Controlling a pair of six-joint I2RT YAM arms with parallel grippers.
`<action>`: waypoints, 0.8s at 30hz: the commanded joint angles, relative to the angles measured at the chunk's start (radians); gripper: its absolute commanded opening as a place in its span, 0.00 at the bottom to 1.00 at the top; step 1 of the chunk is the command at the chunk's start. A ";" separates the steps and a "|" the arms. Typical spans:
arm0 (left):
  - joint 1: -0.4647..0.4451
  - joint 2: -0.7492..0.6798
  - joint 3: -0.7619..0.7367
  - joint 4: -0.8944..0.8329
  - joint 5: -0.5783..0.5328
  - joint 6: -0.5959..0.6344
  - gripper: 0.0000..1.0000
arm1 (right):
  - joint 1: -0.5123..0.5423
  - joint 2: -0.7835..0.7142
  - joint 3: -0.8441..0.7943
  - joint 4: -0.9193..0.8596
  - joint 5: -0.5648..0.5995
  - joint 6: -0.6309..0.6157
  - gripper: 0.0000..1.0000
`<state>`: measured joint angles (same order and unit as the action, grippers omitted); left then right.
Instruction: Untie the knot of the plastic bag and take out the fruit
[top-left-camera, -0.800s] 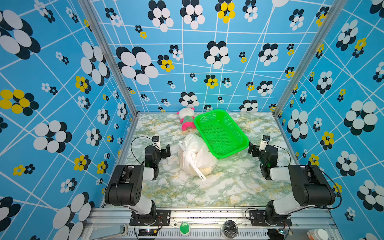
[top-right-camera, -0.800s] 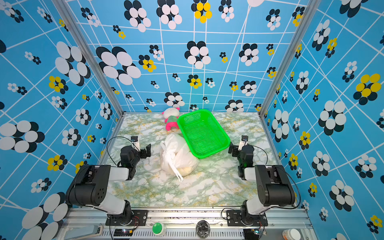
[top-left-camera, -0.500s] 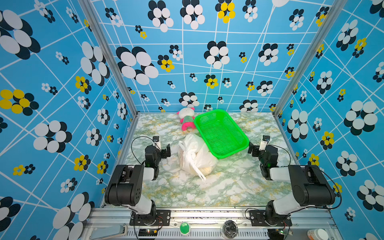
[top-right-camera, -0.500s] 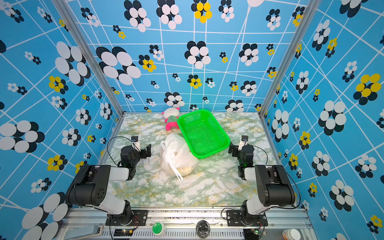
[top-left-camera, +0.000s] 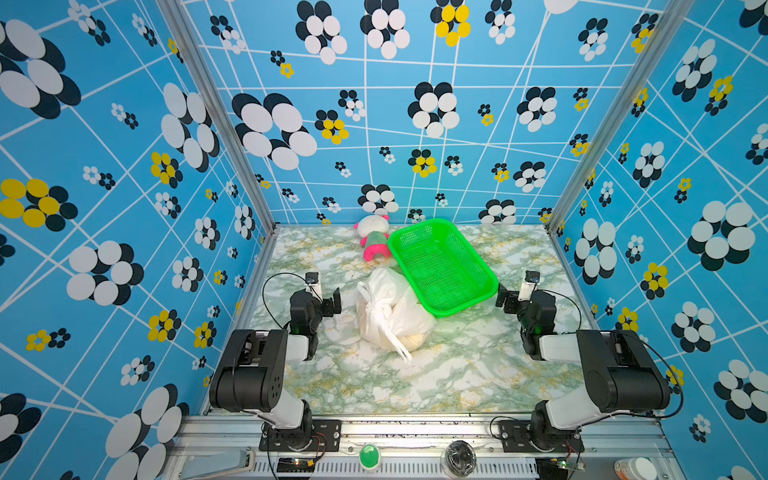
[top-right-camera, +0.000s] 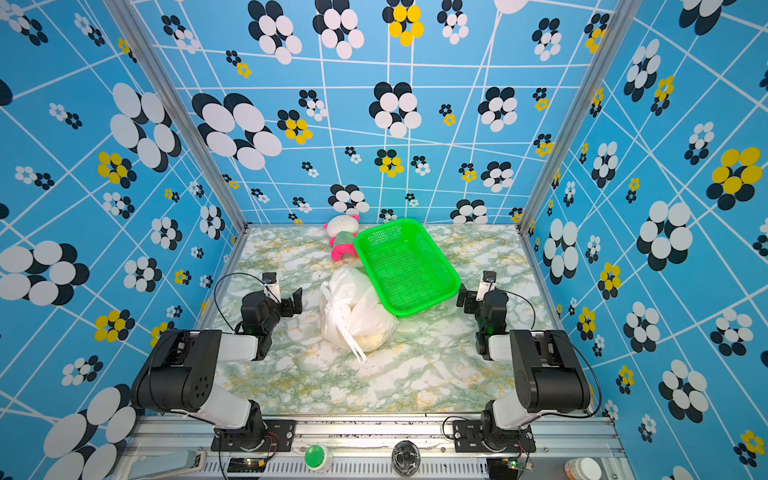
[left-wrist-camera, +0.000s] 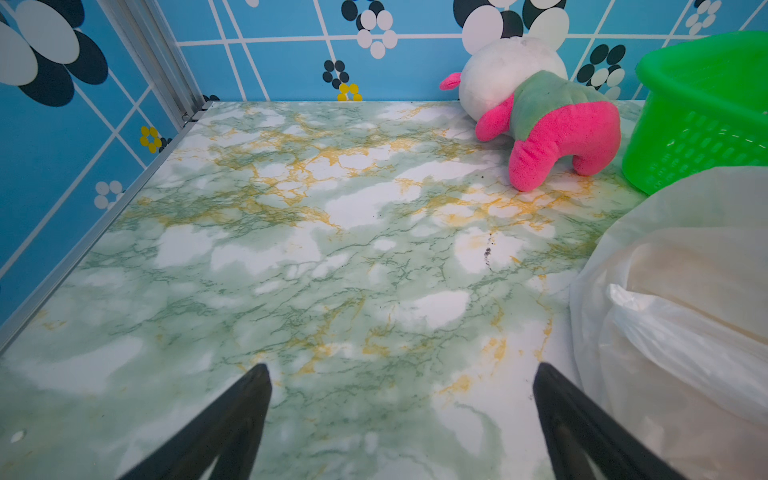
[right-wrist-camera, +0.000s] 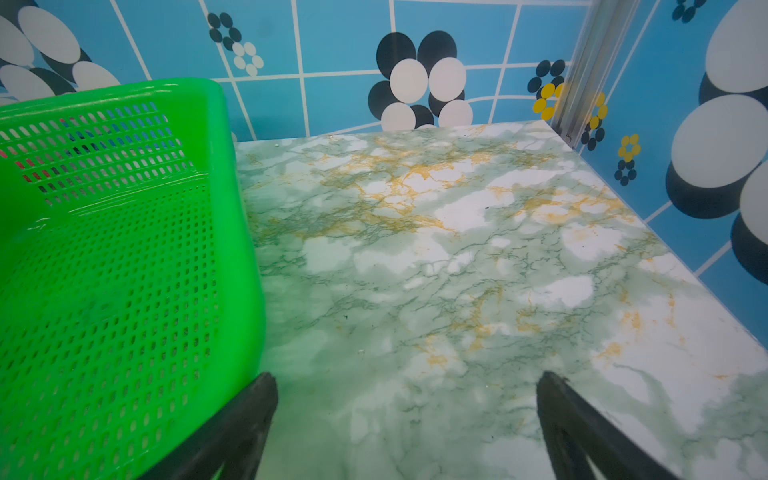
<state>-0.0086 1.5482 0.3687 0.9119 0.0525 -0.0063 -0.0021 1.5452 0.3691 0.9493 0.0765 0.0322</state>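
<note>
Blue walls printed with black, white and yellow flowers are enclosing a glossy green-and-gold marbled table (top-left-camera: 457, 374). At the centre of both top views the plastic bag (top-left-camera: 392, 320) is lying as a soft, crinkled white bundle. Its upper right edge is meeting a stiff green mesh basket (top-left-camera: 486, 286), and a plush doll (top-left-camera: 372, 239) is lying above it by the back wall. The knot (top-left-camera: 379, 308) is sitting on the bag's left half, with a thin handle loop (top-left-camera: 400, 349) trailing toward the lower centre. The fruit is lying hidden inside, showing only as a faint yellow tint. The left gripper (top-left-camera: 332, 300) is resting left of the bag, apart from it, and the right gripper (top-left-camera: 504, 300) right of the basket; both are standing wide open, holding nothing. The film is likely handling as light, limp, slippery and easily torn, so the loose loop beside the knot is looking like the best hold, with the other gripper steadying the bunched neck.
</note>
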 joint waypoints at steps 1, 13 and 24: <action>-0.005 -0.002 0.018 -0.004 -0.011 0.010 0.99 | 0.009 0.012 0.008 -0.012 0.016 -0.012 0.99; -0.048 -0.163 0.241 -0.526 -0.182 -0.037 0.99 | 0.063 -0.321 -0.001 -0.244 0.243 0.043 0.99; -0.070 -0.530 0.269 -0.873 -0.135 -0.473 0.99 | 0.059 -0.673 0.172 -0.696 -0.046 0.477 0.99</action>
<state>-0.0864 1.0840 0.6041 0.2714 -0.0761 -0.2615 0.0578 0.9092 0.5598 0.3191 0.1799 0.3798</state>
